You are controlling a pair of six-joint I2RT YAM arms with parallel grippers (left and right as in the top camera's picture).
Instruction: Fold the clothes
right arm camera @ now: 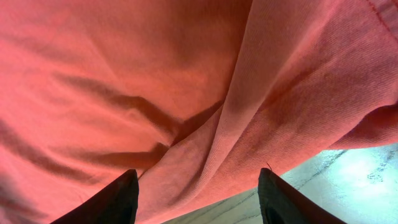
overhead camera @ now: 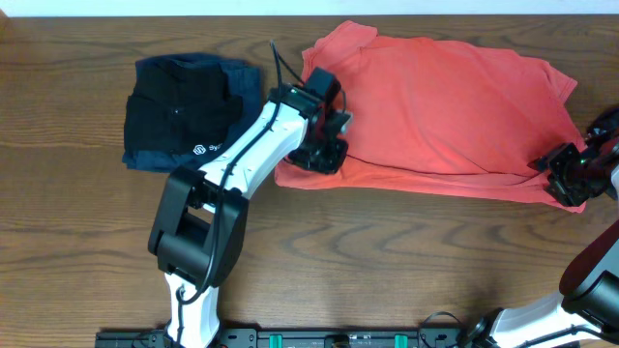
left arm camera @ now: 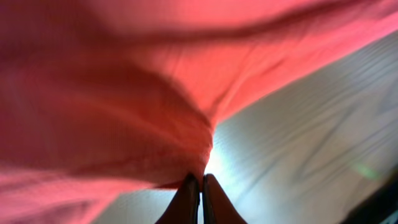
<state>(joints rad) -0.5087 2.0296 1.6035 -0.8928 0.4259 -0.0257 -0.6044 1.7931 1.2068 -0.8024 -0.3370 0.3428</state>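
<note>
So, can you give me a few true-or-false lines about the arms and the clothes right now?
1. The left gripper is shut on the edge of the shirt. True.
2. The right gripper is clamped shut. False: its fingers stand wide apart, with shirt fabric at them.
3. A black garment lies folded to the left of the shirt. True.
4. The shirt is folded into a neat square. False: it lies spread out and wrinkled on the table.
</note>
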